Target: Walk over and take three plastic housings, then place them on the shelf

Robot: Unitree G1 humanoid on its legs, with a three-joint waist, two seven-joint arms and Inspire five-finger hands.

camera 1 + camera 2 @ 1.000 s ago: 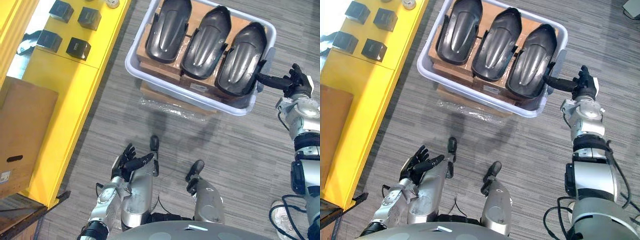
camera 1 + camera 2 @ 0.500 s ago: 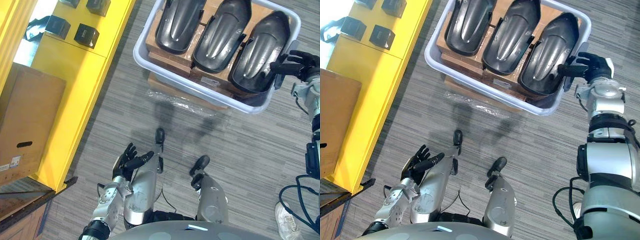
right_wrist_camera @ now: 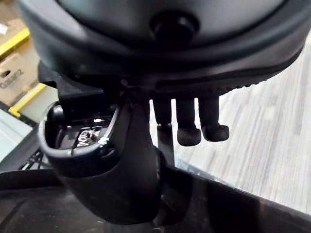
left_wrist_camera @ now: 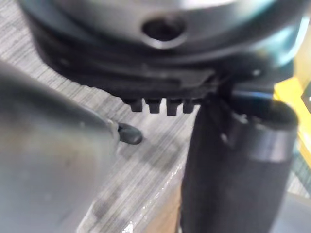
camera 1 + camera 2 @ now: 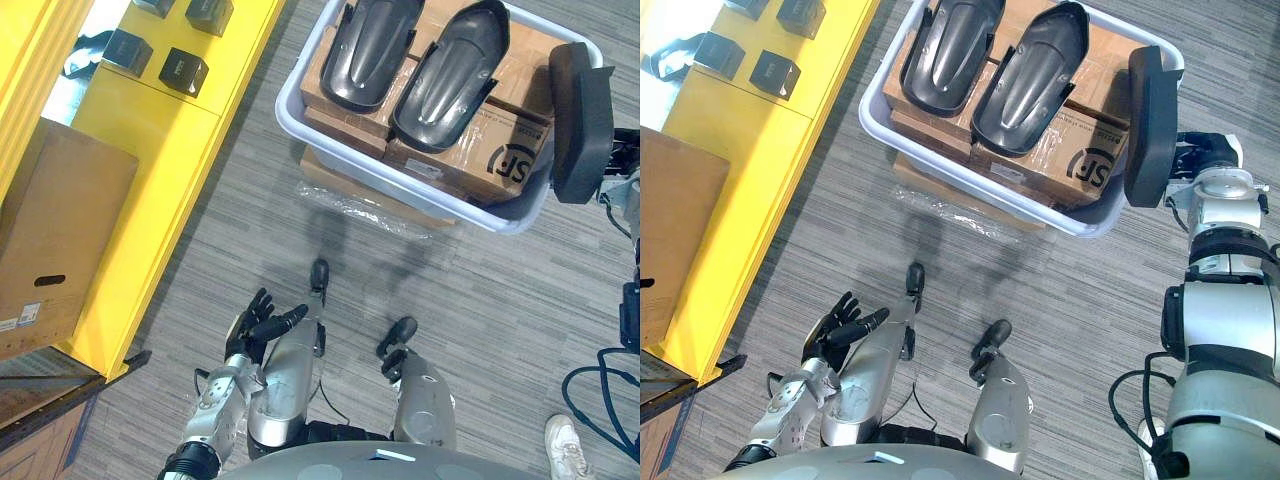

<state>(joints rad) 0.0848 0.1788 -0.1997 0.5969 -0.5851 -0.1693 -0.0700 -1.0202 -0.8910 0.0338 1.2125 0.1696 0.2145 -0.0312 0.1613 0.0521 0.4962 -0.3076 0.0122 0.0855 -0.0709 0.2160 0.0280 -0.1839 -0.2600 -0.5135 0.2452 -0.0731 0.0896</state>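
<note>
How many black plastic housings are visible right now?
3. A left housing and a middle housing lie on cardboard boxes in the tub; the third housing is in the right hand by the tub's right end.

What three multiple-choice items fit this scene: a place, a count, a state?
1. The left hand is: A open, empty; B a tight fist; C pressing the bin.
2. Where is the lifted plastic housing? A in the left hand; B in the right hand, at the bin's right end; C flat in the bin.
3. How many housings lie in the bin? A one; B two; C three.
A: fingers relaxed, nothing in them. B: the right hand grips its edge. B: two lie side by side.
</note>
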